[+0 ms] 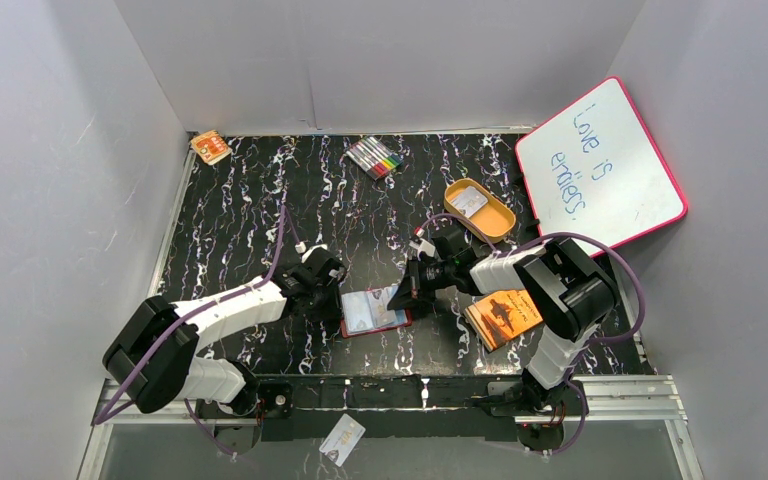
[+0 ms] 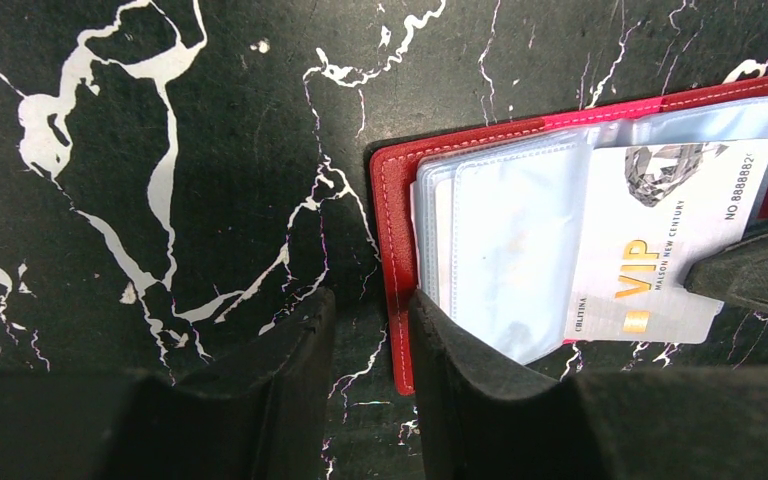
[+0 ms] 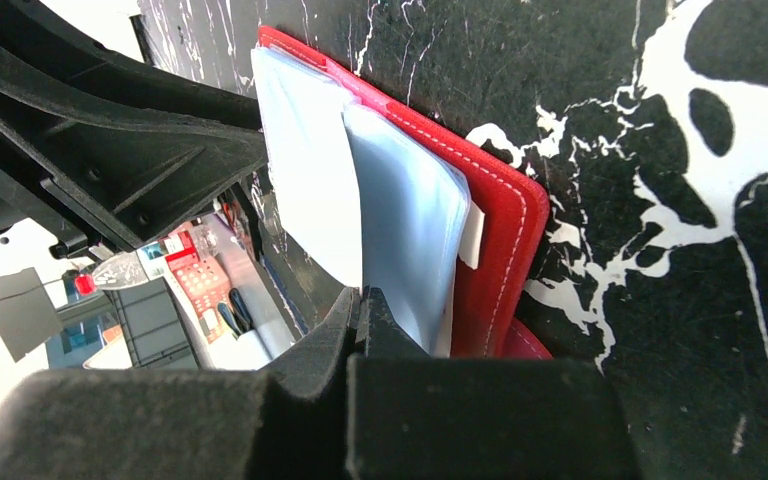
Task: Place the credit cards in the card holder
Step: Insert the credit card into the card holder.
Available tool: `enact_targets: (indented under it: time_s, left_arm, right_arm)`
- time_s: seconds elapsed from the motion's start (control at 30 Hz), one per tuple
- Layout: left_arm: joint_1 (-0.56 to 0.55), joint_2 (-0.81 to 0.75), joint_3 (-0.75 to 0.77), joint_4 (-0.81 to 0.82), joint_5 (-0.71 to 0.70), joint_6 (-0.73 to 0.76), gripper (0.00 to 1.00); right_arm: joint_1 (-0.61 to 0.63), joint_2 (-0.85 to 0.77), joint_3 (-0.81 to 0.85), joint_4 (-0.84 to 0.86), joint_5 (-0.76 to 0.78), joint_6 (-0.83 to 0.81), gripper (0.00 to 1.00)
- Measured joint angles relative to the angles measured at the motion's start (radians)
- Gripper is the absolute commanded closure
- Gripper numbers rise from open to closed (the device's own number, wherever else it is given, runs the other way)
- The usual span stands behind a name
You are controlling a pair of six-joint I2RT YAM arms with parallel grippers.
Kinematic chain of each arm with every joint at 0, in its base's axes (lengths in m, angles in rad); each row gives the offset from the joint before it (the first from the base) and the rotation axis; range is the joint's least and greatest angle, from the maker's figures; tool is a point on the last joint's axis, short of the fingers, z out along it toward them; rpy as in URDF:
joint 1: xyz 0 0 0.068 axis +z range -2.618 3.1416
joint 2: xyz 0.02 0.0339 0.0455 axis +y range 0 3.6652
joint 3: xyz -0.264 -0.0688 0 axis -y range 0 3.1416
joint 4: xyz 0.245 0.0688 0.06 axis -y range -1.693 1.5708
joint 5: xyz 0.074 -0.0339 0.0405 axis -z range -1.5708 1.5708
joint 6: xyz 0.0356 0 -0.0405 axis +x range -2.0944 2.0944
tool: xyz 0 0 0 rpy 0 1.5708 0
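Both arms reach low toward the middle of the tabletop (image 1: 240, 200), the left gripper (image 1: 334, 291) with fingers a bit apart, the right gripper (image 1: 399, 296) pinched tight on a credit card (image 2: 660, 250)

The wallet (image 1: 375, 312) (image 2: 395, 250) (image 3: 505, 230) is dark red with pale stitching and lies open and flat on the black marbled table, its clear plastic sleeves fanned upward. A white credit card (image 2: 660, 250) with a gold "VIP" and a grey diamond lies across the sleeves, one end under a clear flap. A second card (image 1: 468, 200) lies in the orange tray (image 1: 500, 222), and a third card (image 1: 342, 440) lies on the front ledge.
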Motion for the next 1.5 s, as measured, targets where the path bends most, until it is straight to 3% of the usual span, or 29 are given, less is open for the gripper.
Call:
enact_targets:
  time_s: [0.7,1.07,1.5]
  left_arm:
    - [0.005,0.006,-0.002,0.010,0.016,0.004,0.71]
    - [0.006,0.006,-0.002,0.011,0.017,0.003,0.71]
    - [0.006,0.016,-0.003,0.045,0.027,0.001,0.71]
  right_arm:
    - [0.015,0.030,-0.003,0.084,-0.032,0.058,1.00]
    - [0.016,0.044,-0.067,0.244,-0.047,0.158,1.00]
    - [0.031,0.044,-0.098,0.318,-0.076,0.187,1.00]
